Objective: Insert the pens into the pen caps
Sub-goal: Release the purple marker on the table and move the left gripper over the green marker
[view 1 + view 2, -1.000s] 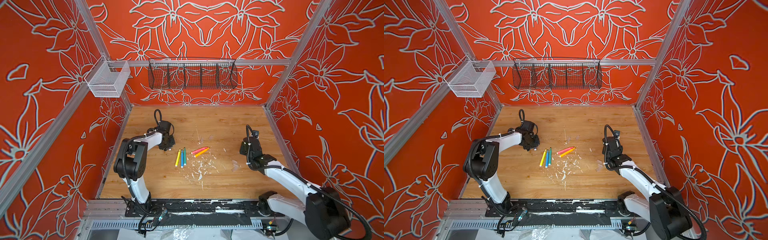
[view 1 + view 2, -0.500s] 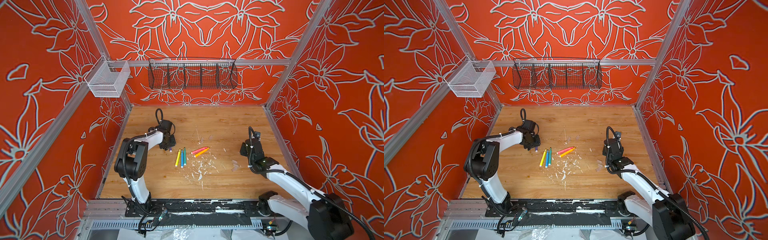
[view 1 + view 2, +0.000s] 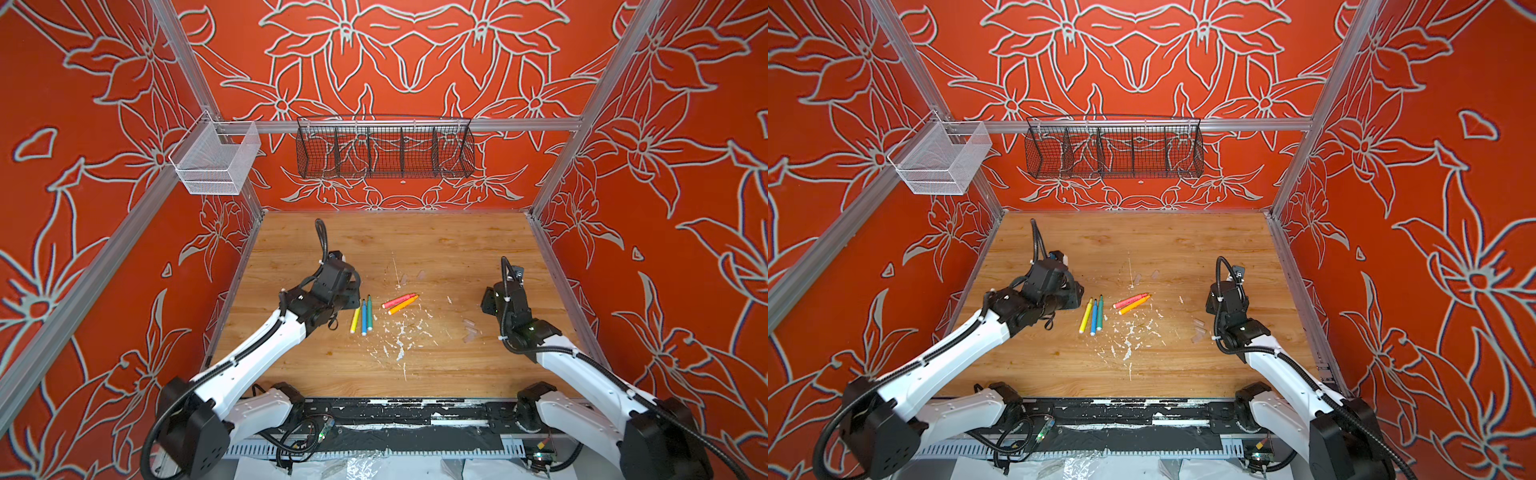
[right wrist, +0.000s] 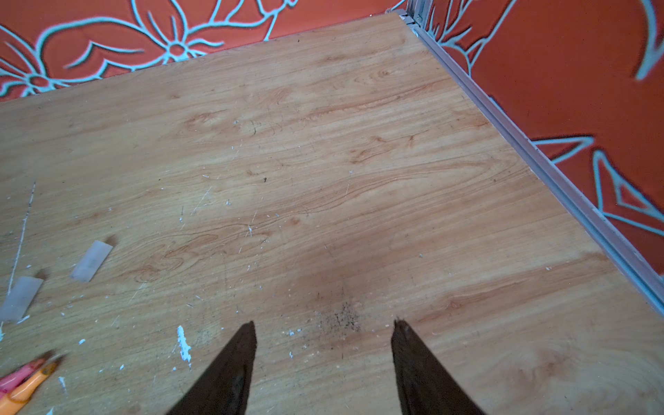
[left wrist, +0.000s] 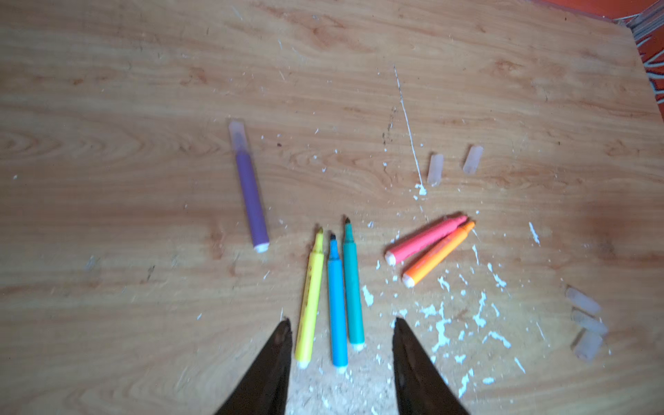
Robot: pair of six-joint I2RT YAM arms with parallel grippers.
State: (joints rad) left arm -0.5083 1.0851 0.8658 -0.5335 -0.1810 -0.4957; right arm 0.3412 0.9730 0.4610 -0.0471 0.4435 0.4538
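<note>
**Both claws open and empty above the wooden table; one pen of six has its cap.**

Nearest, the left gripper (image 5: 341,322) hangs with its jaws clearly apart and holds nothing. Under it, on the table (image 3: 457,249), lie the yellow pen (image 5: 309,301), the blue pen (image 5: 337,305) and the green pen (image 5: 353,287), side by side with their bare tips pointing away. The right gripper (image 4: 325,324) is also parted by a good gap, with only bare wood between its jaws. Just beside the three pens lie the pink-red pen (image 5: 425,239) and the orange pen (image 5: 438,253), close together and uncapped, among white paint flecks (image 5: 440,330). Near the right gripper, three loose caps (image 5: 582,300) lie close together. Further away the purple pen (image 5: 251,197) lies alone, its tip inside a clear cap (image 5: 237,134). Farthest, two loose caps (image 5: 435,170) lie near each other but not touching.
</note>
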